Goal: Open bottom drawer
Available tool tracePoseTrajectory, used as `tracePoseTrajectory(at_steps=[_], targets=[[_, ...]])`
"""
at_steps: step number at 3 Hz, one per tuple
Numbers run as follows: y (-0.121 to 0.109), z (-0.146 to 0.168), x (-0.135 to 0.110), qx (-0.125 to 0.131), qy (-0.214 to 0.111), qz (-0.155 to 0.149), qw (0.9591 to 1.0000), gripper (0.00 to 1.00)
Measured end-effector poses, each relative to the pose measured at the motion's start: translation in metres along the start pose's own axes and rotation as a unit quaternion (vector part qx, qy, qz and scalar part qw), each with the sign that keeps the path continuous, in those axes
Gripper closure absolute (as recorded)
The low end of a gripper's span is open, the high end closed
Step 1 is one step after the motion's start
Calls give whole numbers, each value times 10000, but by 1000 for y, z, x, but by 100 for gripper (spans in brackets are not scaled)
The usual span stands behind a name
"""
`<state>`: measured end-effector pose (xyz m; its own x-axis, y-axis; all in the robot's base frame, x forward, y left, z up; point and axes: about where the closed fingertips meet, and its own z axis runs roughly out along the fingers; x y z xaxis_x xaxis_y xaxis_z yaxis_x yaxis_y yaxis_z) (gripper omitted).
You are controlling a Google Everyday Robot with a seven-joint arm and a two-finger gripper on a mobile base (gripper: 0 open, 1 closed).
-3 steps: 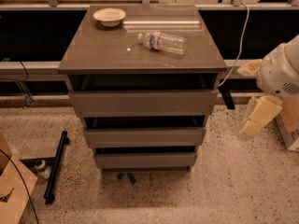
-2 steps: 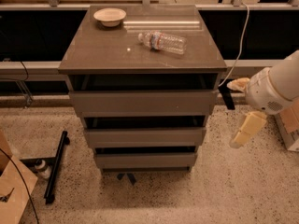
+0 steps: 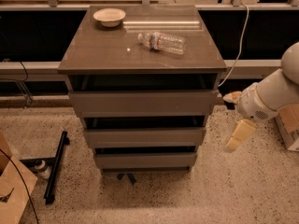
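1. at the far left, on the speckled floor, a cardboard box [image 3: 10, 192] sits at the lower corner, with a thin black cable curving over it.
2. just right of it a small bottle [image 3: 42, 169] lies beside a long black bar [image 3: 56, 166] that rests flat on the floor.
3. the cabinet [image 3: 74, 85] stands in the middle, and its glossy grey-brown surface [image 3: 112, 55] carries a pale bowl [image 3: 109, 17] at the back left.
4. a clear plastic bottle [image 3: 162, 42] lies on its side right of the bowl and apart from it.
5. three drawer fronts are stacked below, each with a dark gap above it.
6. the bottom drawer [image 3: 145, 160] is the lowest and narrowest front, just above the floor, with nothing touching it.
7. a white cord [image 3: 241, 36] hangs down behind the cabinet's right edge.
8. the robot's white arm [image 3: 275, 94] reaches in from the right.
9. its hand [image 3: 228, 122] hangs right of the cabinet, about level with the middle drawer and clear of it, its two beige fingers [image 3: 239, 135] spread wide with nothing between them.
10. a box [image 3: 289, 129] sits on the floor at the right edge, partly behind the arm.
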<state>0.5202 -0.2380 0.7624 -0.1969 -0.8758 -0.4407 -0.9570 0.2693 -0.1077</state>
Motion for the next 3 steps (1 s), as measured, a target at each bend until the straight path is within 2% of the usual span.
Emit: tracePoseTrajectory(at_steps=[1,2,3], targets=[[-6,22,6,150,117,15,9998,0],[-24,52,21,333,113,-17,9994,0],[-57,108,52,407,-323,403,9978,0]])
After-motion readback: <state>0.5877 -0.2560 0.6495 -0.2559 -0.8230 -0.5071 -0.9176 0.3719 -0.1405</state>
